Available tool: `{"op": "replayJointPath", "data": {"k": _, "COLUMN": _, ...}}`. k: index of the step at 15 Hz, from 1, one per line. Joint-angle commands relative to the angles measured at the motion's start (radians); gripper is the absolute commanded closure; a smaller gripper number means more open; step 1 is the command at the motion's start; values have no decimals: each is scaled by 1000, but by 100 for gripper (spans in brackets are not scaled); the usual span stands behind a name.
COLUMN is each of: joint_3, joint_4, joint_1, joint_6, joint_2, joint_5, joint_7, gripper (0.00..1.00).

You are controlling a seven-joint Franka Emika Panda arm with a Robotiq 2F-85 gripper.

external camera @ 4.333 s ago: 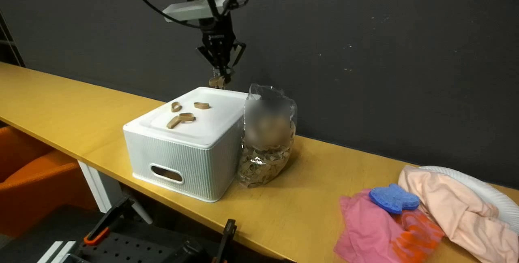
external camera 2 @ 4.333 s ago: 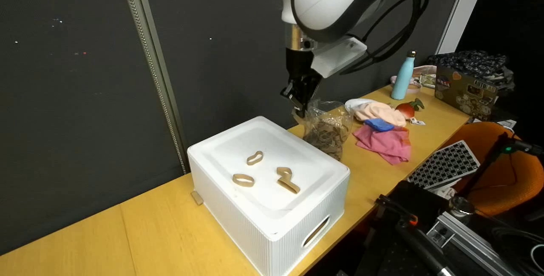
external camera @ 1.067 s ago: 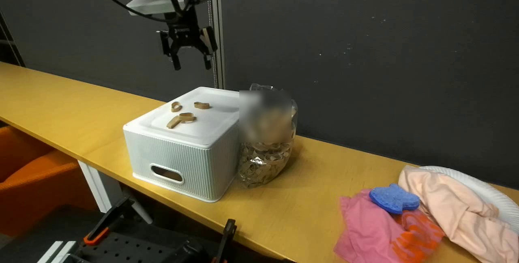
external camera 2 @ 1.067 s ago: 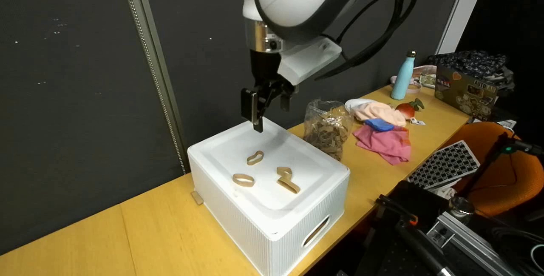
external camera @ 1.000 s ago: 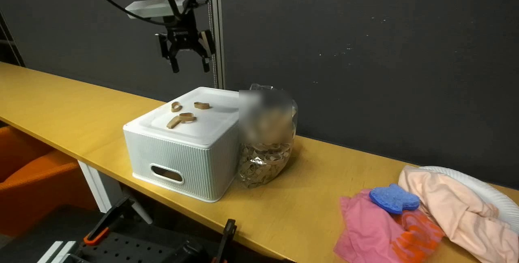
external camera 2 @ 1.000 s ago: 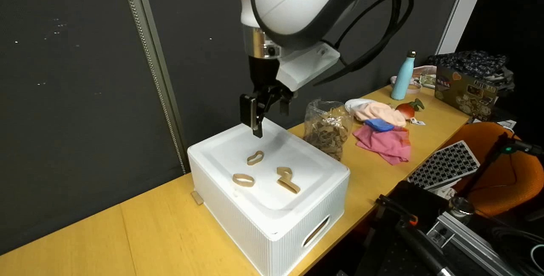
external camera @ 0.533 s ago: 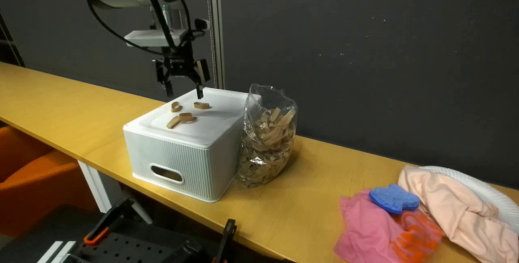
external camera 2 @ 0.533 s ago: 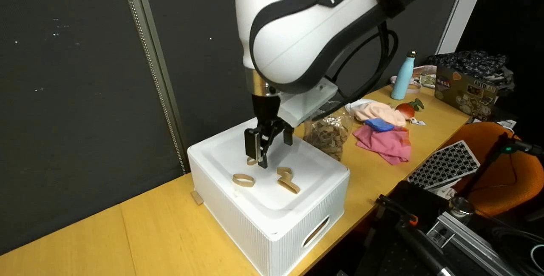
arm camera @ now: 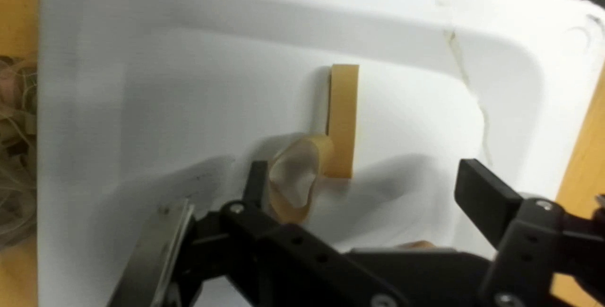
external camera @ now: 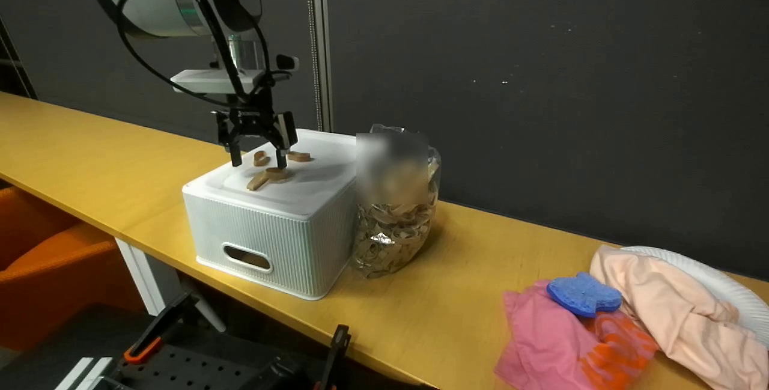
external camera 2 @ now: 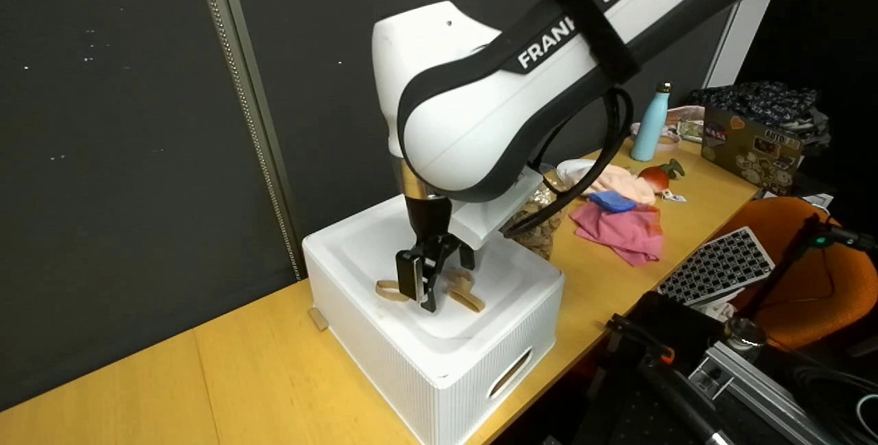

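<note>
Hand (external camera: 259, 163), jaws apart, above tan bands (arm camera: 343, 120) on white box (external camera: 264, 226)

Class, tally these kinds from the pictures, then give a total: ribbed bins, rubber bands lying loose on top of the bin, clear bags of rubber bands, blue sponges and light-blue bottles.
White ribbed bin: 1
Tan rubber bands loose on the bin: 4
Clear bag of rubber bands: 1
Blue sponge: 1
Light-blue bottle: 1
Total: 8

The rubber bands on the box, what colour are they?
The bands are tan, clearest in the wrist view.
</note>
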Motion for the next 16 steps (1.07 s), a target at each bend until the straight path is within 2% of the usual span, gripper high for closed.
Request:
{"op": "replayJointPath", "data": {"k": 1, "joint_3": 5, "joint_4": -29, "joint_1": 4, "joint_6": 22, "joint_2": -15, "joint_5": 16, "joint_7": 9, "gripper": 0}}
{"op": "replayJointPath", "data": {"k": 2, "joint_3": 5, "joint_4": -30, "joint_1": 5, "joint_6": 21, "joint_2": -12, "joint_5": 16, "joint_7": 10, "gripper": 25}}
{"op": "replayJointPath", "data": {"k": 3, "joint_3": 5, "joint_4": -31, "joint_1": 6, "joint_6": 22, "joint_2": -10, "joint_5": 14, "joint_7": 11, "gripper": 26}}
{"op": "replayJointPath", "data": {"k": 11, "joint_3": 6, "joint_4": -28, "joint_1": 14, "joint_6": 20, "joint_2": -10, "joint_5": 10, "joint_7": 13, "gripper": 88}}
{"op": "replayJointPath", "data": {"k": 13, "joint_3": 8, "joint_4": -28, "joint_1": 17, "joint_6": 19, "joint_2": -12, "joint_5": 11, "joint_7": 13, "gripper": 99}}
{"op": "replayJointPath", "data": {"k": 16, "joint_3": 7, "joint_4": -25, "joint_1": 19, "joint_6": 7, "joint_2": -26, "joint_5": 9, "joint_7": 13, "gripper": 100}}
